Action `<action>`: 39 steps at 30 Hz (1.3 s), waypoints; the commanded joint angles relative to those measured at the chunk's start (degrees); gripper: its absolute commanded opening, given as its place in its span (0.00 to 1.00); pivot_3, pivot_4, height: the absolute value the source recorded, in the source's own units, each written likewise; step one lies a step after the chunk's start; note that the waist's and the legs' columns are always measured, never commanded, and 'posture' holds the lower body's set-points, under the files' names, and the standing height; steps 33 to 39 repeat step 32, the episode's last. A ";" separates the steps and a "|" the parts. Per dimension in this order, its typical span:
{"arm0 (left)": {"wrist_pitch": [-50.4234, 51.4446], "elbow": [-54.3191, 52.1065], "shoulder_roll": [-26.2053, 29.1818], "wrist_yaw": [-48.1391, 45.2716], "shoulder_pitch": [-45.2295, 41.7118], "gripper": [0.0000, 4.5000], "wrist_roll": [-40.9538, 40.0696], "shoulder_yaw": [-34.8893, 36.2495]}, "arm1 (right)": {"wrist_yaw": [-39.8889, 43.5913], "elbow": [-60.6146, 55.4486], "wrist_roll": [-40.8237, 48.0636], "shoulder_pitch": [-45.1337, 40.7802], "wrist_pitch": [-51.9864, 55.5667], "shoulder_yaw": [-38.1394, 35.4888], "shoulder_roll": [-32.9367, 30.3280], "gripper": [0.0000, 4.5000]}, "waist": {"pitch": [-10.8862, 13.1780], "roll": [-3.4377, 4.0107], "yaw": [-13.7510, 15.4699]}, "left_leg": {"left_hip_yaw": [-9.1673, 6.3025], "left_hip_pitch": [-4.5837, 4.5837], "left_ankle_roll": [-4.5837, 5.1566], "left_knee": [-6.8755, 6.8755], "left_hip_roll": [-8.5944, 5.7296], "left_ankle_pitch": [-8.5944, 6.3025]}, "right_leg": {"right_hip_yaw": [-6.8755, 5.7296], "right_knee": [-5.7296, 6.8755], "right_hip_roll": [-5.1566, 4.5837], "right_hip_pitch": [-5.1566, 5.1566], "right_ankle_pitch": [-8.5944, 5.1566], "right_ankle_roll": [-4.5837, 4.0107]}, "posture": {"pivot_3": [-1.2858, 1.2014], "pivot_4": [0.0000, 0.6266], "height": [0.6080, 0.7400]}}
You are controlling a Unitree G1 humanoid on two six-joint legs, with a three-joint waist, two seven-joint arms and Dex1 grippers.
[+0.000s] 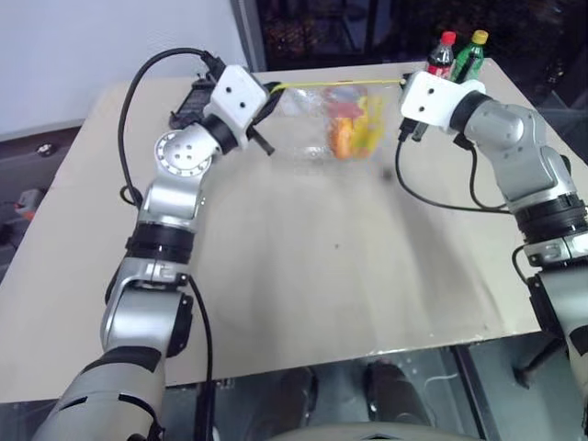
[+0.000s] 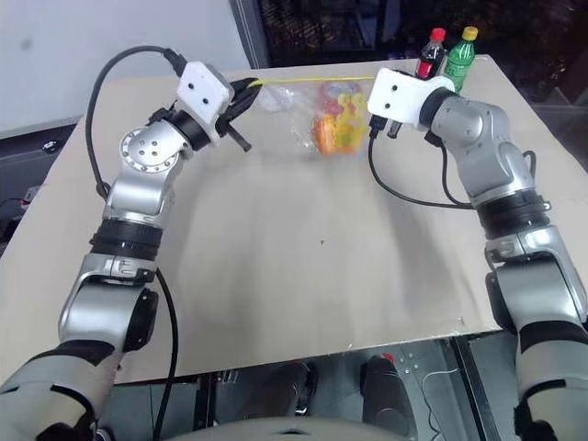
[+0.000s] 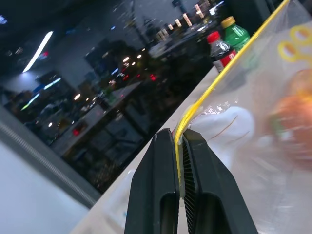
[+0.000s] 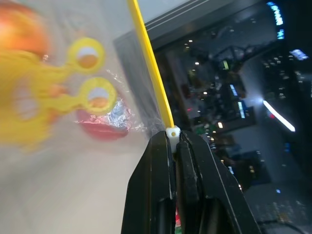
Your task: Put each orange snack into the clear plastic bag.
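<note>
The clear plastic bag (image 1: pixel 317 133) hangs stretched in the air over the far part of the table. Its yellow zip strip (image 1: pixel 335 84) runs taut between my two grippers. At the strip's left end my left gripper (image 1: pixel 276 89) is shut on it, seen close up in the left wrist view (image 3: pixel 179 136). The right gripper (image 1: pixel 402 83) pinches the strip's right end by its white slider (image 4: pixel 174 132). An orange snack (image 1: pixel 342 138) sits low inside the bag behind a yellow print (image 4: pixel 73 83). I cannot tell whether more than one snack is in there.
A red-capped cola bottle (image 1: pixel 442 55) and a green bottle with a yellow cap (image 1: pixel 469 55) stand at the table's far right corner, just behind the right gripper. A black object (image 1: pixel 188 101) lies at the far left. The tan table (image 1: pixel 322 276) spreads bare beneath the bag.
</note>
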 commanded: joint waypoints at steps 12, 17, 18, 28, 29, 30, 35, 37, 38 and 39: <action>3.95 -32.31 7.54 -9.86 36.50 0.32 -5.40 1.49 | 15.98 -36.97 13.51 36.39 14.26 -7.22 -9.67 0.08 | 0.08 0.27 -0.20 | 0.02 0.20 0.09 0.57 0.03 -0.06 | -0.06 0.24 0.13 0.26 0.34 -0.03 | 0.52 0.24 1.00; 23.73 -43.66 10.08 -13.11 47.57 0.88 -24.06 10.48 | 18.88 -40.35 22.69 44.44 19.62 -15.88 -11.07 0.61 | 0.24 0.36 1.07 | 0.11 1.41 0.52 0.36 0.07 -0.33 | -0.04 -0.10 0.31 1.53 0.33 0.06 | 0.52 0.24 1.00; 26.31 -45.02 10.81 -13.82 49.86 0.94 -27.04 12.71 | 19.96 -41.01 25.23 46.25 20.63 -18.08 -11.27 0.66 | 0.23 0.35 1.31 | 0.10 1.40 0.53 0.36 0.08 -0.33 | -0.04 -0.10 0.31 1.52 0.33 0.06 | 0.52 0.24 1.00; 38.79 -49.43 19.56 -21.53 60.90 1.00 -39.90 26.85 | 24.63 -48.10 42.33 58.86 31.57 -35.32 -13.95 0.98 | 0.23 0.38 2.16 | 0.20 1.37 0.54 0.18 0.21 -0.41 | 0.01 -0.31 0.35 1.48 0.33 0.03 | 0.52 0.24 1.00; 39.07 -49.57 19.76 -21.88 60.97 1.00 -39.95 26.80 | 24.38 -48.28 42.61 59.23 31.89 -35.61 -13.99 0.98 | 0.23 0.38 2.22 | 0.20 1.39 0.55 0.18 0.21 -0.42 | -0.01 -0.31 0.34 1.51 0.33 0.03 | 0.52 0.24 1.00; 39.30 -49.71 19.73 -21.92 60.93 1.00 -40.02 26.74 | 24.13 -48.43 42.94 59.58 32.20 -35.93 -13.92 0.98 | 0.23 0.38 2.27 | 0.19 1.39 0.54 0.17 0.23 -0.42 | -0.01 -0.33 0.25 1.52 0.33 0.03 | 0.52 0.24 1.00; 39.77 -50.04 19.59 -21.86 60.27 1.00 -39.99 25.86 | 23.83 -48.11 42.78 60.38 31.64 -36.07 -13.73 0.98 | 0.23 0.38 2.26 | 0.19 1.39 0.54 0.14 0.23 -0.42 | -0.02 -0.33 0.15 1.51 0.33 0.03 | 0.52 0.24 1.00; 39.77 -50.04 19.59 -21.86 60.27 1.00 -39.99 25.86 | 23.83 -48.11 42.78 60.38 31.64 -36.07 -13.73 0.98 | 0.23 0.38 2.26 | 0.19 1.39 0.54 0.14 0.23 -0.42 | -0.02 -0.33 0.15 1.51 0.33 0.03 | 0.52 0.24 1.00; 39.77 -50.04 19.59 -21.86 60.27 1.00 -39.99 25.86 | 23.83 -48.11 42.78 60.38 31.64 -36.07 -13.73 0.98 | 0.23 0.38 2.26 | 0.19 1.39 0.54 0.14 0.23 -0.42 | -0.02 -0.33 0.15 1.51 0.33 0.03 | 0.52 0.24 1.00; 39.77 -50.04 19.59 -21.86 60.27 1.00 -39.99 25.86 | 23.83 -48.11 42.78 60.38 31.64 -36.07 -13.73 0.98 | 0.23 0.38 2.26 | 0.19 1.39 0.54 0.14 0.23 -0.42 | -0.02 -0.33 0.15 1.51 0.33 0.03 | 0.52 0.24 1.00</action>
